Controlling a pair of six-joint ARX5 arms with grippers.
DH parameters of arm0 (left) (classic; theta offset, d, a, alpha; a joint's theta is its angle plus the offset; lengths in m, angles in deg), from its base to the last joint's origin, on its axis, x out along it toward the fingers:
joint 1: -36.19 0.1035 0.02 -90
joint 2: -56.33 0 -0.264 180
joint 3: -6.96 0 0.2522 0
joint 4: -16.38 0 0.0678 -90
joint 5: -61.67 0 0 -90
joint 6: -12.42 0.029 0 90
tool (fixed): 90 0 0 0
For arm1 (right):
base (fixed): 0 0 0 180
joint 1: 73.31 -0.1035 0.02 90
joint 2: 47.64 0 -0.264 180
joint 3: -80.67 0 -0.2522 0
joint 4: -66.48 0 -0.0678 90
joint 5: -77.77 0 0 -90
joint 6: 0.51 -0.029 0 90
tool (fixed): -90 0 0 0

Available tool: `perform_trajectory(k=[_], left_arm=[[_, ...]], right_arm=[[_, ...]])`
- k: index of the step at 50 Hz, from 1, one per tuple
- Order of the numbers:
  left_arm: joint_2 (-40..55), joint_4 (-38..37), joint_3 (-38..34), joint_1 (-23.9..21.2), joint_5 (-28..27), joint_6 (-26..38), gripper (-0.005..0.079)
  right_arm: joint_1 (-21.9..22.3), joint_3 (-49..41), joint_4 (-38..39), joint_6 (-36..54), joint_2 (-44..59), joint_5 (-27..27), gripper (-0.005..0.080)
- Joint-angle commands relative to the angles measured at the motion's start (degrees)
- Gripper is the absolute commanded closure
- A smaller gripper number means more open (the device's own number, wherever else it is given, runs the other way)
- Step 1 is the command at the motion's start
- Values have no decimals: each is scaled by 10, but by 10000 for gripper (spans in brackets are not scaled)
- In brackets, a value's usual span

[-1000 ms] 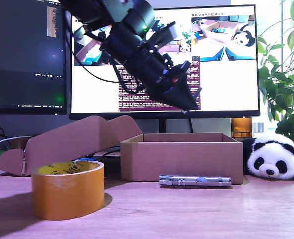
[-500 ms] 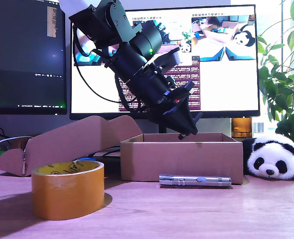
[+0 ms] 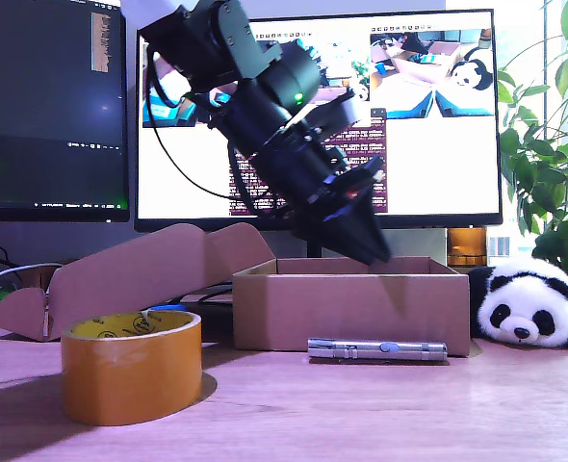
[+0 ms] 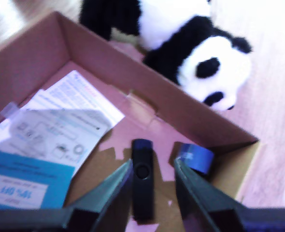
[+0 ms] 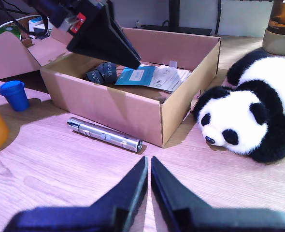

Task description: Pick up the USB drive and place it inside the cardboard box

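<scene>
In the first wrist view, the USB drive, a small flat black stick, lies lengthwise between the spread fingers of my first gripper, over the floor of the cardboard box. Neither finger visibly touches it. In the exterior view that gripper points down at the rim of the low brown box, and the drive is hidden there. My second gripper is shut and empty, low over the table in front of the box.
Papers and a small blue roll lie inside the box. A silver metal cylinder lies before the box, a yellow tape roll at the exterior view's left, a toy panda at its right, a bent cardboard piece behind.
The first arm has come down from in front of the monitor to the box's rim, its tip shifting slightly to the exterior view's right in the last half second.
</scene>
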Motion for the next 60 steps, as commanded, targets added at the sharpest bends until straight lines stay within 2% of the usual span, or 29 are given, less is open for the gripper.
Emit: perform_trajectory(k=[1, 4, 9, 20, 27, 42, 50, 60], left_arm=[[7, 1, -2, -2, 0, 2, 528], [7, 1, -1, -2, 0, 3, 601], [-3, -7, -1, 1, -1, 2, 773], [-61, -36, -1, 7, 2, 2, 762], [-99, -51, -2, 7, 47, 5, 762], [-156, -72, -20, 14, 82, 9, 762], [-204, -57, -84, 21, 104, 17, 762], [-295, 15, -223, 44, 103, 2, 762]], right_arm=[[-2, 0, 3, 2, 3, -1, 765], [-2, 0, 3, 2, 3, -1, 765], [-1, 0, 3, 13, 3, -1, 765], [-1, 0, 18, 28, 3, -20, 765], [6, 0, 36, 29, 3, -20, 765], [42, 0, 38, 48, 2, -20, 765], [73, 0, 40, 58, 2, -20, 765], [130, 0, 80, 73, 0, -17, 765]])
